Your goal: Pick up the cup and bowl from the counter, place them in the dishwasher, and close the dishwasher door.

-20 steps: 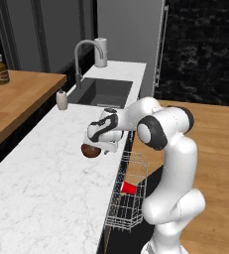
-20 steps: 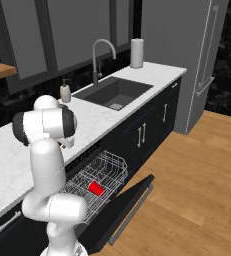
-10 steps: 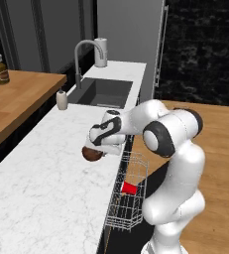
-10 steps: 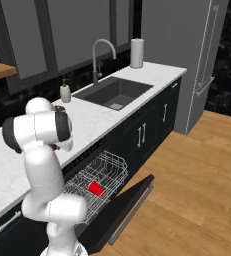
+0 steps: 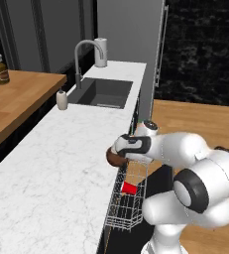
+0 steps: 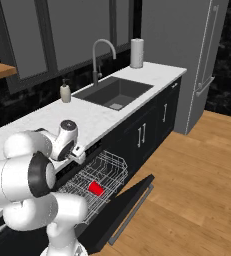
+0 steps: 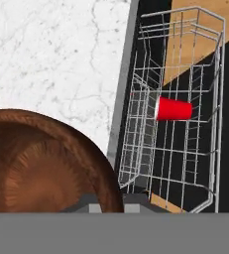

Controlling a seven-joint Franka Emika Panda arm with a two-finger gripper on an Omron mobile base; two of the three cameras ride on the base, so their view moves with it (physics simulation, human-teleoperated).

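Tool [image 5: 117,153] at centre of left base view, closed on the brown bowl [image 5: 114,158], held right at the front edge of the white marble tabletop [image 5: 61,163]. In the hand view the bowl [image 7: 41,163] fills the lower left, its rim overlapping the tabletop edge; fingertips visible just below it. To the right of that edge, the pulled-out wire rack [image 7: 185,139] of the dishwasher [image 6: 94,187] stands open from above. Rack holds the red cup [image 7: 173,109], lying on its side near the rack's middle; remaining rack space bare wire. Dishwasher door [image 6: 129,205] folded down, lower centre of right base view, over wooden floor [image 6: 197,185]. Sink [image 5: 102,93] upper centre, well apart from the bowl.
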